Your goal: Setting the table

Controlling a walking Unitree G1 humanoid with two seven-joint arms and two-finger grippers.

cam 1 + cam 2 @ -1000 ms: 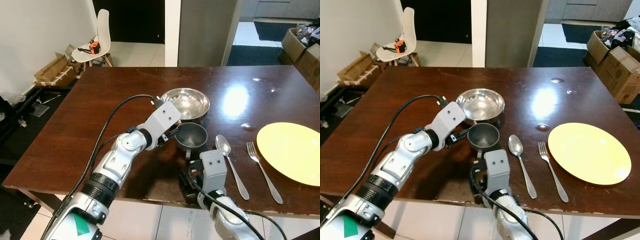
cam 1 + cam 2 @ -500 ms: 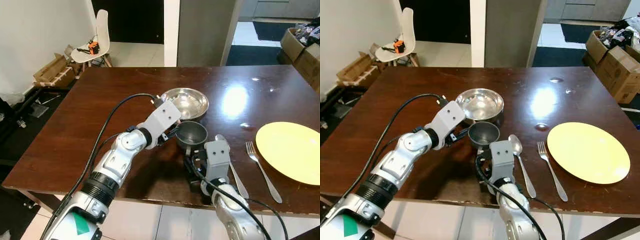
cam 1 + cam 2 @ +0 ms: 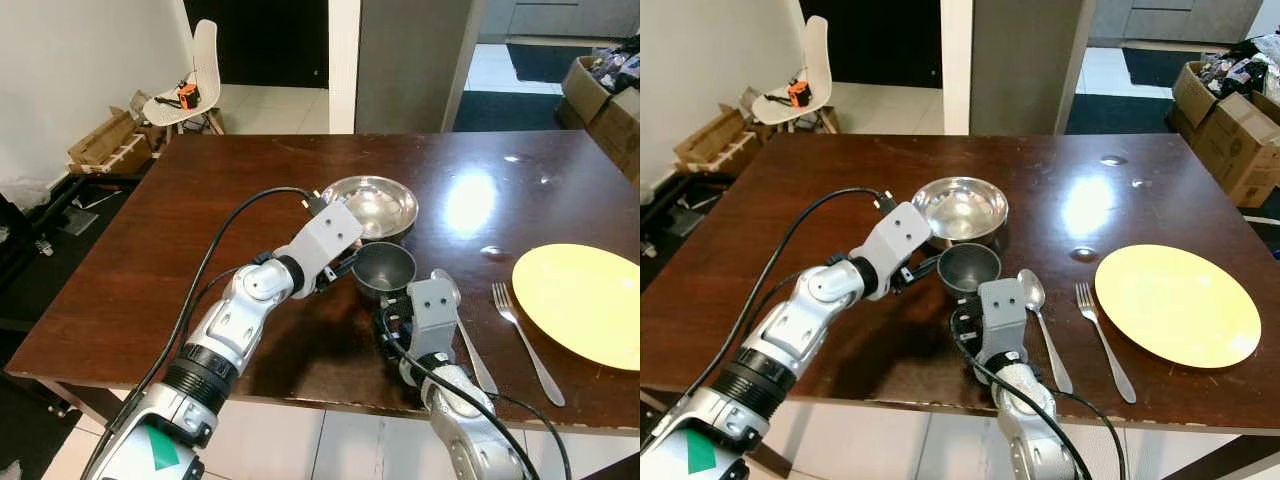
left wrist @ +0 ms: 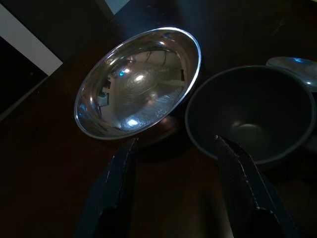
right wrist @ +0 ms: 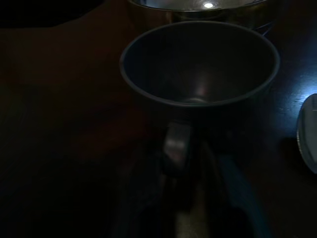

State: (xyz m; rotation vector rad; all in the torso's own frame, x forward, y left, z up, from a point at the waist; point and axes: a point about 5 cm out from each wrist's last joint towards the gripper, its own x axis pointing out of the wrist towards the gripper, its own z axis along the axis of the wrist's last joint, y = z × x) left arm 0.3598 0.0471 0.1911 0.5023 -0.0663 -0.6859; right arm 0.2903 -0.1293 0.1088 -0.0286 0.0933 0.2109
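Cup point(image 3: 969, 268) touching steel bowl's point(image 3: 959, 209) near rim; spoon point(image 3: 1042, 326) just right. Right gripper point(image 5: 181, 163) closed on cup handle. Left gripper point(image 4: 176, 153) open, fingers straddling cup's left rim. Bare table point(image 3: 830, 170) left.

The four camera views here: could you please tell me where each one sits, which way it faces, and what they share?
Left eye view: head, looking down at the table; both arms show.
Right eye view: the same scene.
Left wrist view: along the left gripper, facing the steel bowl and grey cup.
Right wrist view: along the right gripper, at the cup's handle.
All share the cup.
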